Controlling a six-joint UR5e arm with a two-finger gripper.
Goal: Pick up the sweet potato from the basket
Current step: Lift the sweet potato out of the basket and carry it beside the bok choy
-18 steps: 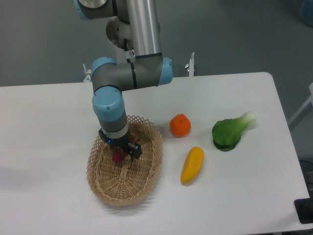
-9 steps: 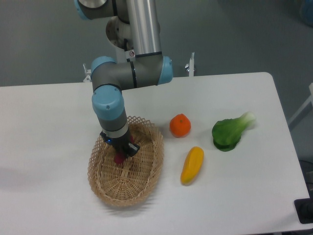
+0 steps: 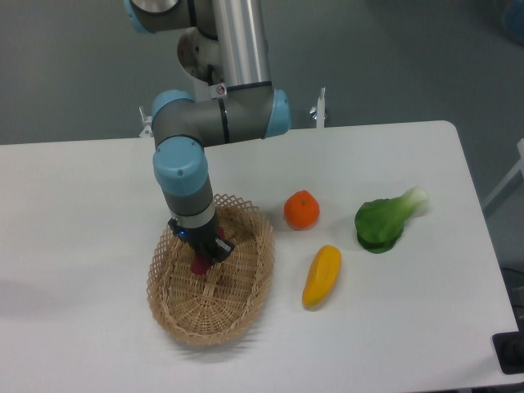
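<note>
Sweet potato [image 3: 199,264]: small magenta sliver, mostly hidden, inside woven wicker basket [image 3: 242,307], lacy rim. Gripper [image 3: 205,252] down over it; jaws closed on it. Smooth white table [image 3: 82,213].

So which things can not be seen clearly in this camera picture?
- Magenta-purple sweet potato in the oval tan wicker basket: mostly hidden by the gripper.
- Gripper fingers: too dark and small to see clearly.
- Black object: cut off by the right edge.

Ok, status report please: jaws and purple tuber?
Gripper down inside oval wicker basket, jaws around small magenta-purple sweet potato. Closed on it. Nothing blocking.
</note>
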